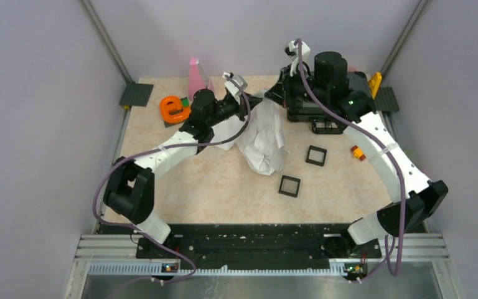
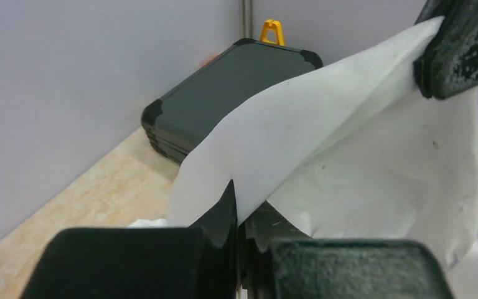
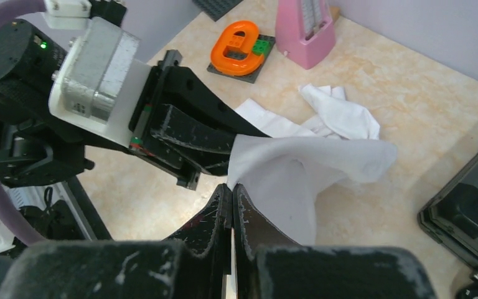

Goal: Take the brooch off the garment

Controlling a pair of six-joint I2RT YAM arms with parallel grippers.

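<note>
Beige table (image 1: pixel 224 187): left gripper (image 2: pixel 239 208), right gripper (image 3: pixel 232 192) both pinch garment (image 1: pixel 264 143); wrist views alone show grips.

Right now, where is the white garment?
In the top view, the garment hangs mid-table toward the far side, pinched by the left pincer and right pincer, its lower end near a black square tray.

Garment (image 1: pixel 262 140): rear centre of the table (image 1: pixel 224 187).
Far tray (image 1: pixel 315 155): just right of the garment.
Near tray (image 1: pixel 289 185): before the far tray, slightly left.
Toy car (image 1: pixel 357 152): right of the far tray.
Case (image 2: pixel 224 93): rear right.
Ring (image 1: pixel 174 109): rear left, on a plate (image 3: pixel 224 70).
Pyramid (image 1: pixel 196 78): behind the ring, slightly right.
</note>
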